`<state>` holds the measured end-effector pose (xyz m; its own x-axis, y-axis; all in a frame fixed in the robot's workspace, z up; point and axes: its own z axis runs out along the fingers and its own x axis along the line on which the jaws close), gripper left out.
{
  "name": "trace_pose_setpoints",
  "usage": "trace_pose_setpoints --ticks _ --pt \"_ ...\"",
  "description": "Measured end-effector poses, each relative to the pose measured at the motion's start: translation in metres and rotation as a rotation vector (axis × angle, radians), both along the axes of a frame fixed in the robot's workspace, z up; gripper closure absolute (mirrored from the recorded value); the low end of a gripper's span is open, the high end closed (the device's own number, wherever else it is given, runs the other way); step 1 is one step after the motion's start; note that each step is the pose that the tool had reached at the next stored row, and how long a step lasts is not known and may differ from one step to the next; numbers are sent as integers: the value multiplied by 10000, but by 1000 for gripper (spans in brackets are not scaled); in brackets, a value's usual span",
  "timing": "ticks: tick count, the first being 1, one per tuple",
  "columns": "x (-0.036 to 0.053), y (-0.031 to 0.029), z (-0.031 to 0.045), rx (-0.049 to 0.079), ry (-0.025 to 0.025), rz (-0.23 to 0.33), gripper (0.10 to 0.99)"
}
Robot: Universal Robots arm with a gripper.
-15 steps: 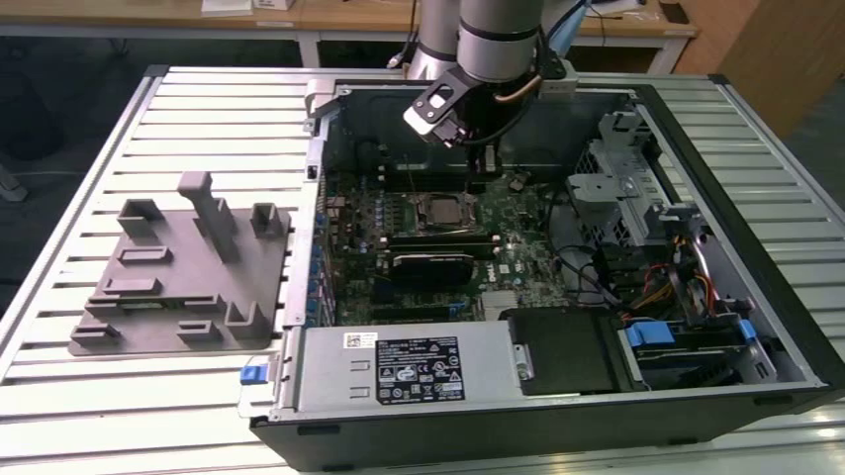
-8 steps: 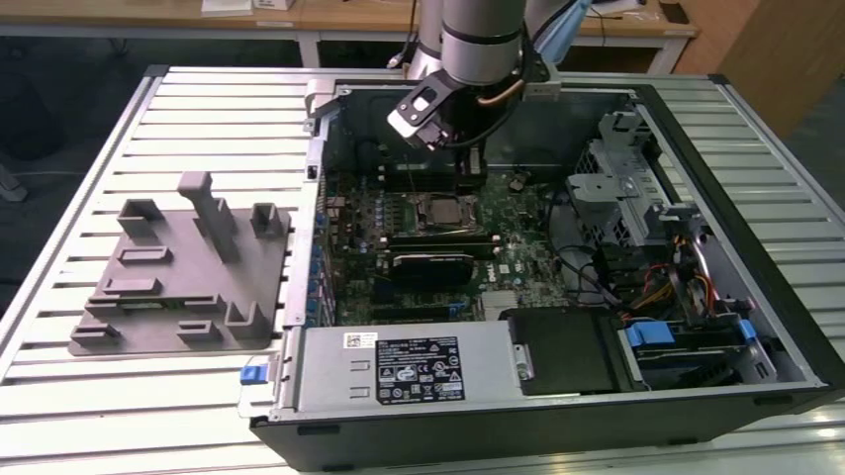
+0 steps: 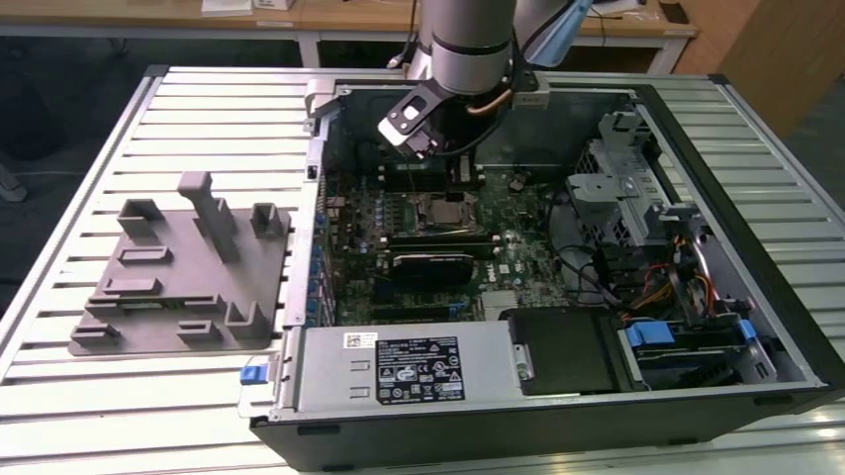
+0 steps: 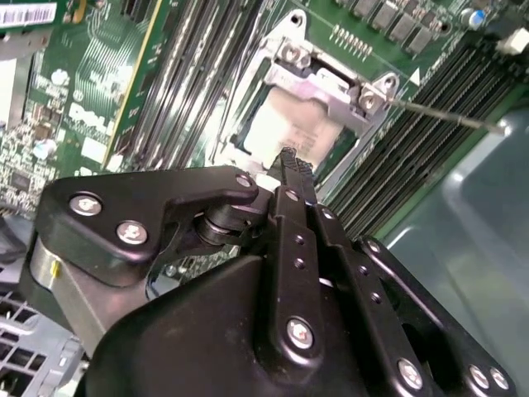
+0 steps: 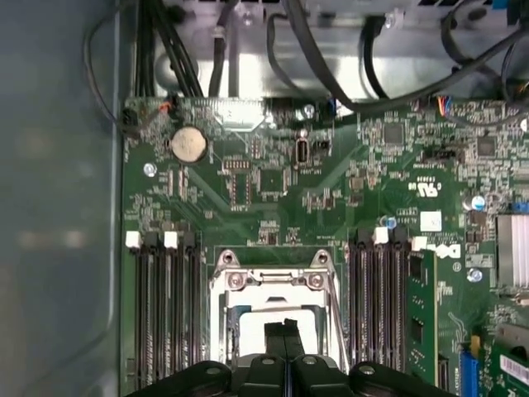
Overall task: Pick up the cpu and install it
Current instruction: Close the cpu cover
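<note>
second wrist view: flat silvery cpu (image 4: 285, 128) in socket (image 4: 326, 84).

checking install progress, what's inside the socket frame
The cpu, silvery-white, lies inside the socket frame. The gripper covers part of it, so its seating cannot be seen.

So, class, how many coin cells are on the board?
1: the coin cell sits past the memory slots, away from the socket; the claw may hide others.
</note>
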<state>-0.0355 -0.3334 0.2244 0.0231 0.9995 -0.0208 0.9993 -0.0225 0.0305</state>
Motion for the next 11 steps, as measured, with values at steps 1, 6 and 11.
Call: trace_pose_setpoints --ticks 1,6,11 --pt "-13 -3 -12 -1 7 -1 980" --pt "-68 -14 -68 -4 38 -9 980" --pt "-75 -18 -78 -17 40 -10 980"
